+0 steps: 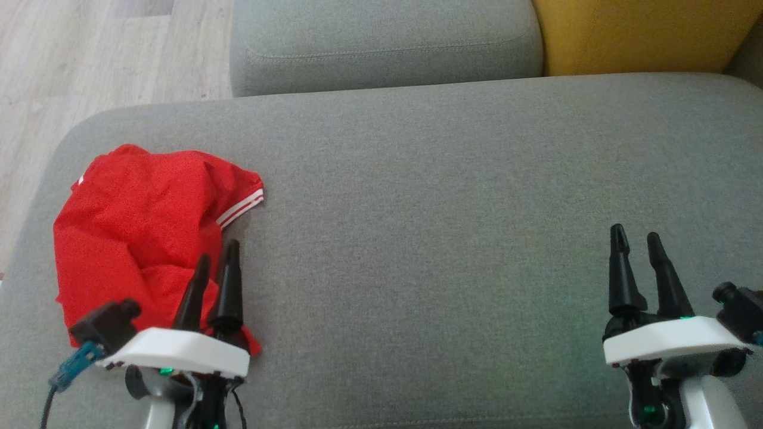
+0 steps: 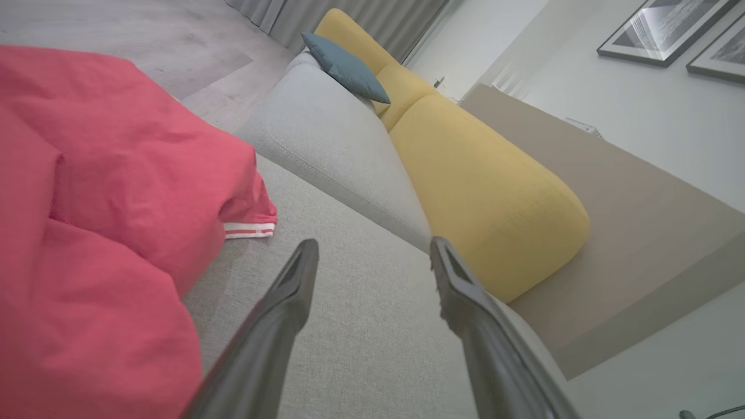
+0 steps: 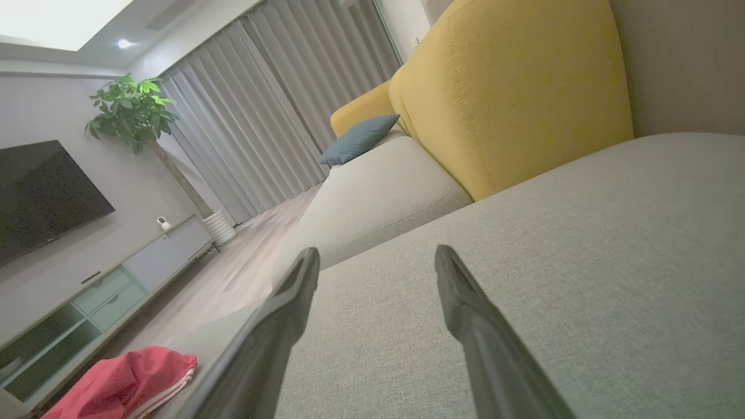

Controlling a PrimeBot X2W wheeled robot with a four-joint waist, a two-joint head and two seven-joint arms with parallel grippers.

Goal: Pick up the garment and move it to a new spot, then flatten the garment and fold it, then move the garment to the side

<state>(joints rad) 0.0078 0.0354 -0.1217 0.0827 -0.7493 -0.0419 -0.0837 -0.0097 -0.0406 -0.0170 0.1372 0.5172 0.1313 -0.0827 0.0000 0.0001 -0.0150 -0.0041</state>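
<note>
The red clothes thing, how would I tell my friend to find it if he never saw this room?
Find the big grey fabric sofa seat. On its left end, by the robot's left pincer, lies a crumpled red cloth garment. It is the bright red thing beside the grey cushion and yellow cushion, with white stripes on one cuff.

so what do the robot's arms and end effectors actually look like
Both match. The left end effector and right end effector each have two long, tapered black fingers on a flat white shell, with small green lights underneath and a black camera at the outer side. The left camera carries a blue plug and dark cable. Forearms are pale grey.
</note>
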